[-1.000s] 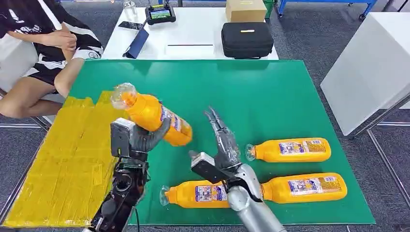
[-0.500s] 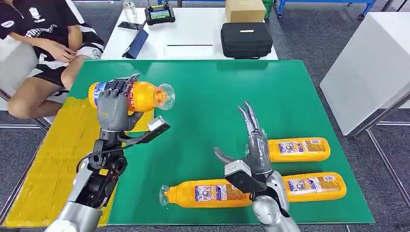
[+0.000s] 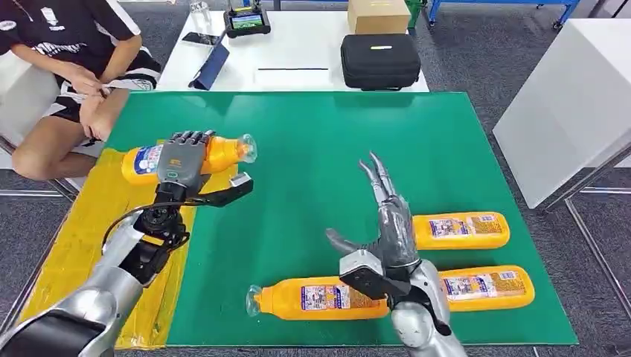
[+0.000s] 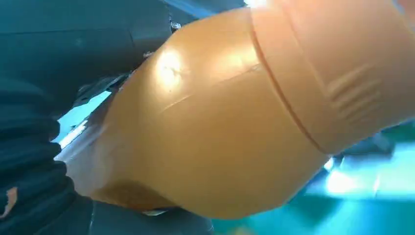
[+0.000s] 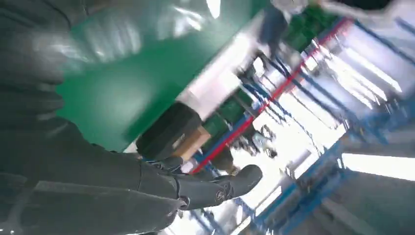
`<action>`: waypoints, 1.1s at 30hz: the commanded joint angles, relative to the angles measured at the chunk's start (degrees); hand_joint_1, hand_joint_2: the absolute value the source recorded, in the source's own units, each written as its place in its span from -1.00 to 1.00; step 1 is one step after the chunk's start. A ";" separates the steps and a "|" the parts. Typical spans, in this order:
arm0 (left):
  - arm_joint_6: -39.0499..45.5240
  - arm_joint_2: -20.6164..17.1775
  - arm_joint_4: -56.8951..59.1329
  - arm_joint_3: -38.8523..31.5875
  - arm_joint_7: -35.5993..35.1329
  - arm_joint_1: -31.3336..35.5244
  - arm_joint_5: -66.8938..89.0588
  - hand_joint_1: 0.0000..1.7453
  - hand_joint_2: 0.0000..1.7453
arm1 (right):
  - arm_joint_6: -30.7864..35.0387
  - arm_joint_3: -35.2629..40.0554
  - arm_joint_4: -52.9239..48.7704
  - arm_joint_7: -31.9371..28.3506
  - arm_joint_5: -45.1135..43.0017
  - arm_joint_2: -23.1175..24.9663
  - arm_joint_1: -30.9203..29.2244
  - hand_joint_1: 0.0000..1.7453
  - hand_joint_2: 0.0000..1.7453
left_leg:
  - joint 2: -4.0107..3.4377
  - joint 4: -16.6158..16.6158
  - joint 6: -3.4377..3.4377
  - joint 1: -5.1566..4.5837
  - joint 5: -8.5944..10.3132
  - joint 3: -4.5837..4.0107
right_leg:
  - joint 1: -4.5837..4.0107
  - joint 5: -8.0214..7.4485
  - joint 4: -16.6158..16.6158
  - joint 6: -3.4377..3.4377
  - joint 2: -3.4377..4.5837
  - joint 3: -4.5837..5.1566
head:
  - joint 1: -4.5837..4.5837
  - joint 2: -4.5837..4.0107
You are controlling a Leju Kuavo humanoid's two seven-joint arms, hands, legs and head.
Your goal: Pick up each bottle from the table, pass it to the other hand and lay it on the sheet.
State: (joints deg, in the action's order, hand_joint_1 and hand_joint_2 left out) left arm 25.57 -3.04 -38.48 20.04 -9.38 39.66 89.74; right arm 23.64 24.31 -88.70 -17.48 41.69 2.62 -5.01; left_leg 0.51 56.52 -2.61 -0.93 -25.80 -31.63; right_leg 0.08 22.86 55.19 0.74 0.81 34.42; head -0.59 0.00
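Left hand (image 3: 181, 162) has its fingers wrapped round a bottle (image 3: 149, 158), sideways over the yellow sheet (image 3: 82, 245), probably for laying down. Right hand (image 3: 387, 223) empty, fingers spread.

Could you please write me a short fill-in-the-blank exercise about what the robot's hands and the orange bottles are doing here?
1. The left hand holds one orange plastic bottle above the ____ sheet.
2. The right hand is open and holds ____.
3. ____ orange bottles lie on the green mat.

Missing words: yellow; nothing; three
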 commanded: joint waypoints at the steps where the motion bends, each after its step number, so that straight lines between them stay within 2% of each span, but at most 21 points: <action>1: -4.41 0.25 16.45 -1.55 0.89 6.32 0.13 1.00 1.00 | -11.92 3.16 -0.53 6.12 4.39 -4.13 -1.51 -1.00 1.00 | -0.04 0.01 0.15 0.06 -0.08 0.13 | -0.06 0.06 -0.02 -0.01 -0.03 -0.14 | 0.00 0.00; 4: -4.91 0.28 16.60 -1.57 0.57 6.35 0.26 1.00 1.00 | -13.07 3.32 -0.12 6.65 4.95 -4.48 -1.71 -1.00 1.00 | 0.07 0.03 0.14 0.06 -0.06 0.08 | -0.06 0.07 -0.01 0.00 -0.10 -0.10 | 0.00 0.00; 7: -6.59 -0.36 16.90 0.41 -1.64 5.56 0.26 1.00 1.00 | -20.69 5.54 0.59 7.11 6.76 -6.79 -2.05 -1.00 1.00 | 0.00 0.05 0.23 0.11 -0.15 0.21 | -0.10 0.11 -0.02 0.02 -0.07 -0.25 | 0.00 0.00; 8: -7.35 -0.91 17.24 3.32 -3.10 5.48 0.26 1.00 1.00 | -23.26 6.41 1.26 5.33 6.07 -7.64 -2.32 -1.00 -1.00 | -0.05 0.01 0.15 0.08 -0.09 0.13 | -0.07 0.05 -0.04 0.01 -0.01 -0.15 | -0.02 0.00; 9: -8.05 -0.84 17.65 3.23 -2.96 5.27 0.26 1.00 1.00 | -24.61 7.03 2.03 4.55 6.03 -8.25 -2.59 -1.00 -1.00 | -0.07 0.02 0.20 0.09 -0.13 0.22 | -0.08 0.09 -0.04 0.02 -0.02 -0.24 | 0.02 0.00; 10: -10.12 -0.81 18.35 2.60 -3.07 5.28 0.26 0.50 1.00 | -26.22 8.40 3.61 3.47 7.02 -9.08 -3.34 -1.00 -1.00 | -0.04 -0.02 0.15 0.05 -0.08 0.16 | -0.04 0.05 -0.05 0.02 -0.02 -0.17 | 0.00 0.00; 15: -9.86 -0.99 18.30 2.67 -3.12 4.96 0.26 0.50 1.00 | -26.25 8.50 4.37 3.24 7.09 -9.00 -3.43 -1.00 -1.00 | -0.06 0.00 0.19 0.08 -0.11 0.18 | -0.07 0.07 -0.05 0.00 -0.01 -0.21 | 0.00 0.00; 16: -10.28 -0.96 18.43 2.79 -3.12 5.19 0.26 -0.84 1.00 | -26.46 8.65 4.29 3.12 7.22 -9.02 -3.63 -1.00 -1.00 | -0.04 0.02 0.27 0.11 -0.16 0.26 | -0.10 0.12 -0.03 0.00 -0.06 -0.30 | 0.00 0.00; 17: -10.16 -1.14 18.25 3.19 -3.54 4.87 0.26 -1.00 1.00 | -27.76 10.12 4.51 2.61 8.67 -10.09 -4.07 -1.00 -1.00 | 0.00 -0.01 0.23 0.09 -0.13 0.22 | -0.08 0.10 -0.04 0.00 -0.05 -0.26 | 0.00 0.00; 20: -9.36 -1.35 18.01 0.95 -4.32 3.31 0.02 -1.00 1.00 | -29.78 13.57 5.29 0.47 12.30 -12.71 -4.47 -1.00 -1.00 | -0.08 -0.01 0.21 0.09 -0.13 0.21 | -0.08 0.07 -0.06 0.01 0.02 -0.24 | 0.00 0.00; 21: -7.22 -1.71 17.21 1.43 -5.12 2.53 0.26 -1.00 -1.00 | -30.83 14.00 5.43 -0.18 12.15 -13.22 -4.35 -1.00 -1.00 | -0.08 -0.05 0.15 0.05 -0.09 0.18 | -0.04 0.04 -0.08 0.02 0.04 -0.20 | 0.00 0.00; 22: -2.68 -1.51 16.13 -0.55 -4.70 1.30 -0.37 -1.00 -1.00 | -31.02 14.11 5.08 -0.25 12.25 -13.70 -3.84 -1.00 -1.00 | -0.10 -0.06 0.22 0.09 -0.14 0.30 | -0.07 0.08 -0.11 0.02 0.03 -0.33 | 0.00 0.00; 24: 1.25 -0.94 15.07 -3.32 -3.64 0.18 -1.01 -1.00 -1.00 | -31.56 14.36 4.47 0.47 13.09 -14.43 -3.37 -1.00 -1.00 | -0.06 -0.09 0.13 0.03 -0.07 0.18 | -0.01 0.04 -0.10 0.02 0.03 -0.20 | -0.02 0.00; 25: 4.02 0.31 13.00 -8.07 0.67 -1.18 -5.67 -1.00 -1.00 | -32.06 14.62 3.97 0.91 13.51 -15.26 -3.19 -1.00 -1.00 | -0.09 -0.10 0.18 0.05 -0.11 0.27 | -0.04 0.06 -0.12 0.02 0.03 -0.29 | 0.00 0.00; 31: 5.07 0.78 10.47 -10.72 2.80 -2.49 -7.19 -1.00 -1.00 | -32.14 14.58 3.82 1.03 13.61 -16.14 -3.34 -1.00 -1.00 | 0.04 -0.02 0.10 0.03 -0.05 0.05 | -0.03 0.03 -0.06 0.01 -0.04 -0.08 | 0.00 0.00; 32: 5.63 1.42 9.47 -12.69 4.94 -2.87 -9.48 -1.00 -1.00 | -32.45 14.96 4.00 1.56 14.17 -16.26 -3.75 -1.00 -1.00 | 0.01 -0.01 0.18 0.07 -0.12 0.18 | -0.06 0.09 -0.07 0.02 -0.06 -0.23 | 0.00 0.00; 33: 5.36 2.85 7.42 -16.68 11.68 -3.80 -16.50 -1.00 -1.00 | -32.81 15.70 4.13 2.55 15.18 -17.20 -4.28 -1.00 -1.00 | 0.02 0.01 0.23 0.08 -0.15 0.24 | -0.07 0.12 -0.05 0.02 -0.09 -0.29 | 0.00 0.00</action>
State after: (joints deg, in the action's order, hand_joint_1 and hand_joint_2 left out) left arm 30.99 -3.43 -26.84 14.49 -7.12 37.60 82.75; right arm -7.91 36.04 -87.10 -16.63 55.32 -10.75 -6.42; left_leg 0.56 56.51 -2.62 -0.94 -25.81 -31.68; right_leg 0.09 22.87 55.18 0.74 0.79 34.45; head -0.59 0.00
